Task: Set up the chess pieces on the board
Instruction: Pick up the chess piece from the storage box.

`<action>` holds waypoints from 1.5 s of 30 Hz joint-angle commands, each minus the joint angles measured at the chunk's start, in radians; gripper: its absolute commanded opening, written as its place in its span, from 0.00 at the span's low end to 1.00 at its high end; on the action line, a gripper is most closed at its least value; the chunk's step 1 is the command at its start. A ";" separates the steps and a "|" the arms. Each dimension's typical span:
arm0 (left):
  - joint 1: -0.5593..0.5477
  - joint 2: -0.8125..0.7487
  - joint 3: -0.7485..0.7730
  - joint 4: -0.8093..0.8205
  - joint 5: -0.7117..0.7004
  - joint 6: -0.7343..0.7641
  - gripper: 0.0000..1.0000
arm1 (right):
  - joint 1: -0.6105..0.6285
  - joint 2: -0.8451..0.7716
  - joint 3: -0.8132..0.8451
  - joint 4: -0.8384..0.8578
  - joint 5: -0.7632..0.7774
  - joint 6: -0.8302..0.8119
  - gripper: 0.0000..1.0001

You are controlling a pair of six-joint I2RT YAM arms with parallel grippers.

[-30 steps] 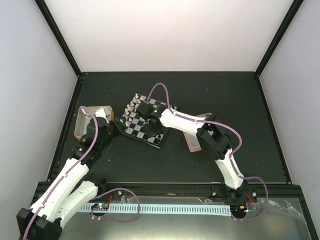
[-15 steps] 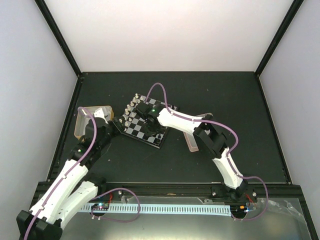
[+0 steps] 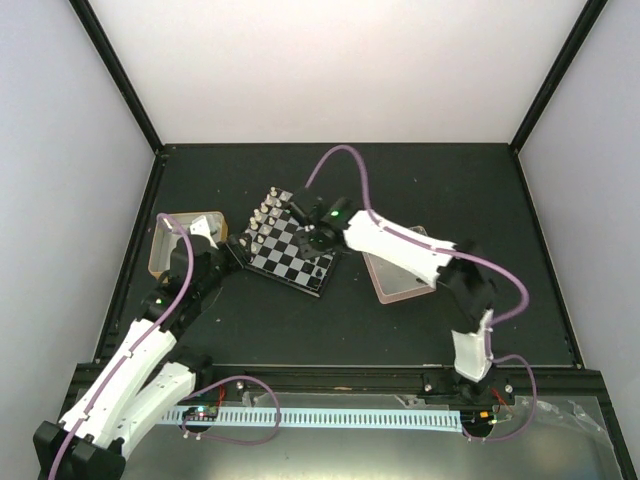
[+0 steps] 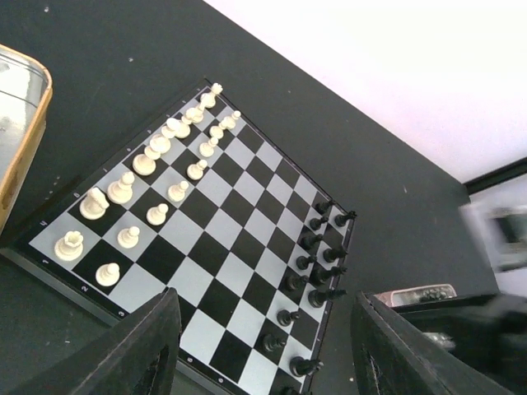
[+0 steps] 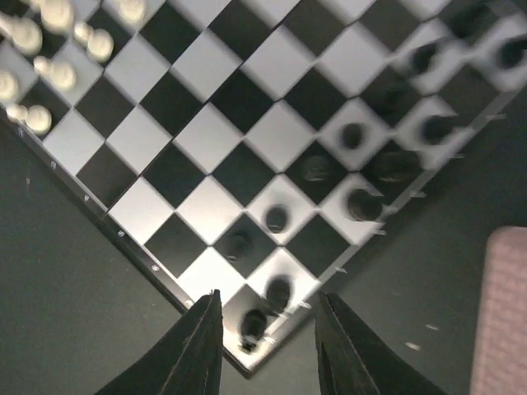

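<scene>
1. Mostly the job looks done. The chessboard [image 4: 222,214] lies askew on the dark table [image 3: 420,190], between the gold-rimmed tin [image 4: 12,123] and the pink-rimmed tin [image 3: 395,283], and both colours stand on it.
2. The silver pieces [image 4: 144,160] fill two rows along one edge. My left wrist view shows eight in front and eight behind, all upright as far as I can tell. I judge that side finished.
3. The black pieces [image 4: 309,241] stand along the opposite edge. Their front row looks filled or nearly so, but the rear row shows bare squares. I make out about a dozen figures. My own finger hides the last squares, so the count is unsure.
4. My right pincer [image 5: 268,354] hovers over a corner at the black end, its jaws partly apart with nothing between them. That view is blurred, so I cannot name the figures beneath.
5. My left pincer [image 4: 263,354] hangs over the edge of the gold-rimmed tin, just beside the board's corner. It is spread wide and carries nothing.
6. What remains, in my judgement, is a few black back-row figures. Whether any wait in either tin is too small to tell.
</scene>
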 commanded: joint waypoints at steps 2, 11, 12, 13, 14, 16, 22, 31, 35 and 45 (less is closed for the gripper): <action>0.006 -0.017 0.012 0.046 0.073 0.041 0.58 | -0.098 -0.247 -0.221 0.105 0.190 0.113 0.32; 0.006 0.001 0.012 0.089 0.144 0.063 0.59 | -0.366 -0.470 -0.617 0.286 0.279 0.229 0.33; 0.007 0.003 0.013 0.090 0.146 0.064 0.59 | -0.387 -0.461 -0.629 0.299 0.273 0.220 0.33; 0.006 0.005 0.013 0.091 0.150 0.065 0.59 | -0.410 -0.444 -0.633 0.304 0.265 0.212 0.33; 0.007 0.007 0.013 0.090 0.151 0.065 0.59 | -0.439 -0.423 -0.632 0.305 0.263 0.209 0.33; 0.006 0.008 0.015 0.087 0.151 0.068 0.59 | -0.475 -0.380 -0.631 0.319 0.263 0.200 0.32; 0.006 0.001 0.015 0.082 0.139 0.071 0.59 | -0.549 -0.284 -0.612 0.384 0.241 0.179 0.24; 0.006 0.002 0.016 0.083 0.128 0.071 0.59 | -0.588 -0.188 -0.552 0.389 0.241 0.153 0.22; 0.006 0.004 0.016 0.084 0.126 0.071 0.59 | -0.595 -0.156 -0.533 0.379 0.243 0.149 0.20; 0.006 0.000 0.017 0.082 0.118 0.071 0.59 | -0.602 -0.123 -0.523 0.384 0.253 0.140 0.13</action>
